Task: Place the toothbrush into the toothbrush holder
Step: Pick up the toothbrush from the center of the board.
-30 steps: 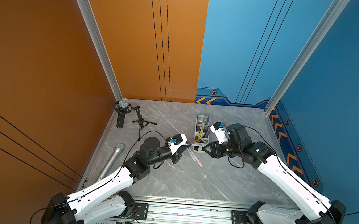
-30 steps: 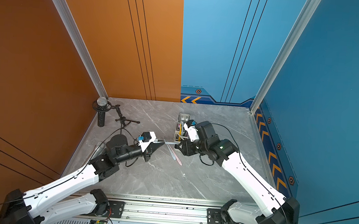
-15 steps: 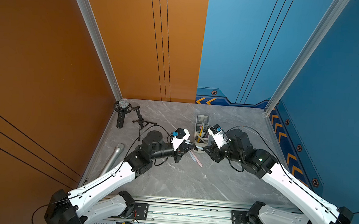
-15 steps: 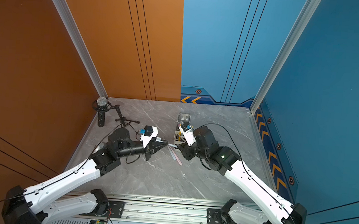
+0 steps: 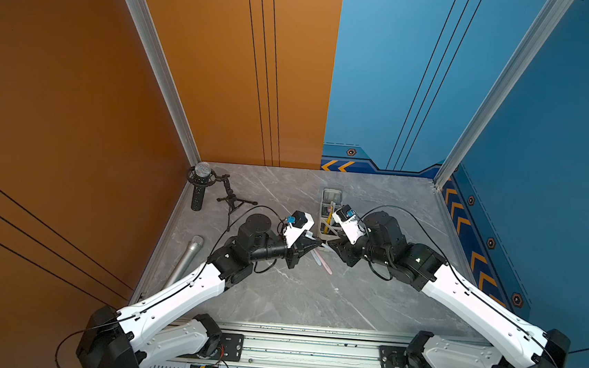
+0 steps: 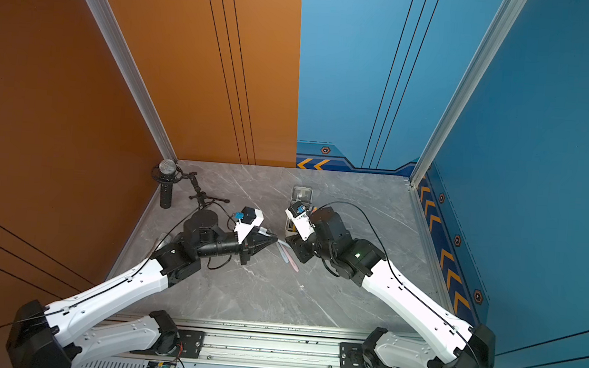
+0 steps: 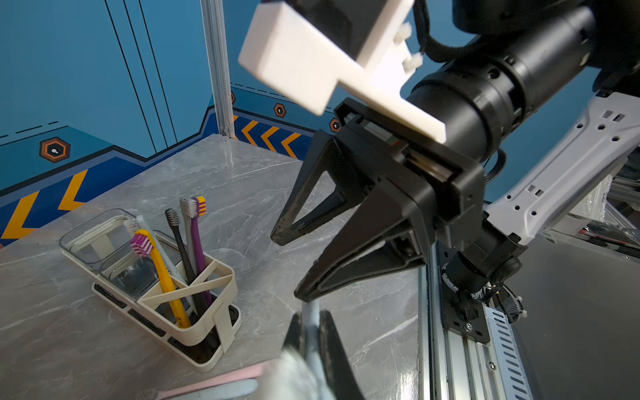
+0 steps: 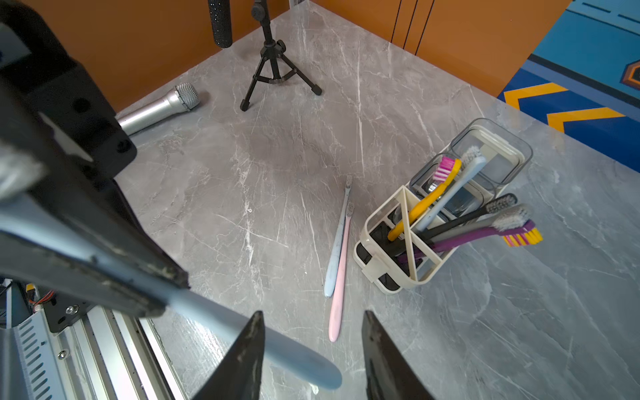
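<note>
Pale-blue toothbrush (image 8: 214,311) pinched in left gripper (image 5: 317,244) above desk (image 8: 277,138); right gripper (image 7: 290,266) meets it tip to tip, jaws apart around the handle end. Toothbrush holder (image 7: 194,334) stands near; two loose brushes (image 8: 341,277) lie beside it.

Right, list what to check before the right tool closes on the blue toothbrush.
1. The left tool is shut on the held toothbrush: ok.
2. The right tool is open: ok.
3. The handle lies between the right tool's jaws: ok.
4. The toothbrush holder is upright, with room in its divided end: ok.
5. The pink toothbrush and loose blue toothbrush lie on the table, clear of both tools: ok.
6. The handle is centred for the grip: cannot tell.
</note>
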